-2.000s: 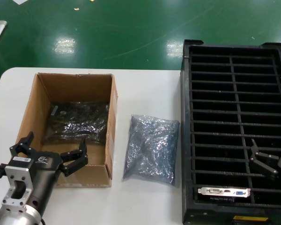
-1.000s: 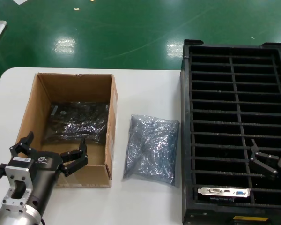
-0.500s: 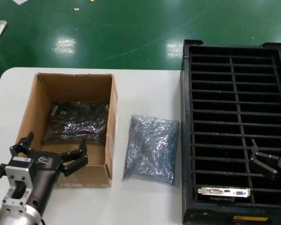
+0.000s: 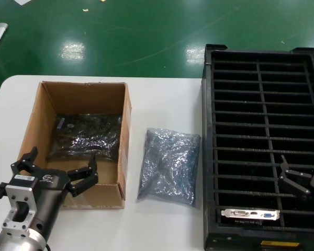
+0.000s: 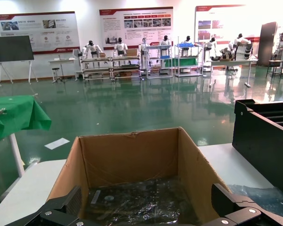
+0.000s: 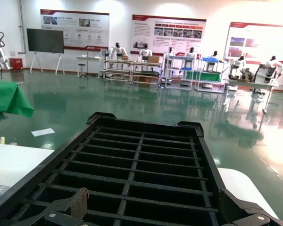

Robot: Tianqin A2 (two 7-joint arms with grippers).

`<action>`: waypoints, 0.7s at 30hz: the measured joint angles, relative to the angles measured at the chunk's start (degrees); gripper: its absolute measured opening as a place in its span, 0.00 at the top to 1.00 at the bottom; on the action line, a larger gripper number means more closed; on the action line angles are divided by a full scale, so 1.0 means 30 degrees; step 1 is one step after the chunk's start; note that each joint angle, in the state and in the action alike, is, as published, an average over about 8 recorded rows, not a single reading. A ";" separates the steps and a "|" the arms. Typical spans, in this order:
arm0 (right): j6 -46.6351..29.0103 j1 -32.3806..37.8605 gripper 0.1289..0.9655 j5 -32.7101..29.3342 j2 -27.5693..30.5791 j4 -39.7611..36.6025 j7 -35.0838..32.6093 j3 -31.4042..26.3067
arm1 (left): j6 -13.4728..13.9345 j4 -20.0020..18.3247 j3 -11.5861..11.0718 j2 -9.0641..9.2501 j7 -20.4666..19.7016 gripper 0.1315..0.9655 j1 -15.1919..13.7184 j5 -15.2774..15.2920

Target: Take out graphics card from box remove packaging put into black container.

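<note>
Already one card (image 4: pixel 250 214) stood slotted at the crate's (image 4: pixel 208 130) near edge, its empty bag (image 4: pixel 168 166) lying mid-desk. The left gripper (image 4: pixel 56 168) hovered, jaws spread, over the box's (image 4: pixel 123 136) near wall, probably aiming for the bagged card (image 4: pixel 85 137) inside. The right gripper (image 4: pixel 297 180) waited, released, above the crate.

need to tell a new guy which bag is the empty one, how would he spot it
On the white table, look between the brown cardboard box and the black slotted crate. The crinkly grey-silver bag lies flat there on the bare tabletop; the other, darker bag lies inside the box.
</note>
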 joint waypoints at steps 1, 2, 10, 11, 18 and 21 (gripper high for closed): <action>0.0000 0.0000 0.00 0.0000 0.0000 0.0000 0.0000 0.0000 | 0.0000 0.0000 0.0000 0.0000 0.0000 0.00 0.0000 0.0000; 0.0000 0.0000 0.00 0.0000 0.0000 0.0000 0.0000 0.0000 | 0.0000 0.0000 0.0000 0.0000 0.0000 0.00 0.0000 0.0000; 0.0000 0.0000 0.00 0.0000 0.0000 0.0000 0.0000 0.0000 | 0.0000 0.0000 0.0000 0.0000 0.0000 0.00 0.0000 0.0000; 0.0000 0.0000 0.00 0.0000 0.0000 0.0000 0.0000 0.0000 | 0.0000 0.0000 0.0000 0.0000 0.0000 0.00 0.0000 0.0000; 0.0000 0.0000 0.00 0.0000 0.0000 0.0000 0.0000 0.0000 | 0.0000 0.0000 0.0000 0.0000 0.0000 0.00 0.0000 0.0000; 0.0000 0.0000 0.00 0.0000 0.0000 0.0000 0.0000 0.0000 | 0.0000 0.0000 0.0000 0.0000 0.0000 0.00 0.0000 0.0000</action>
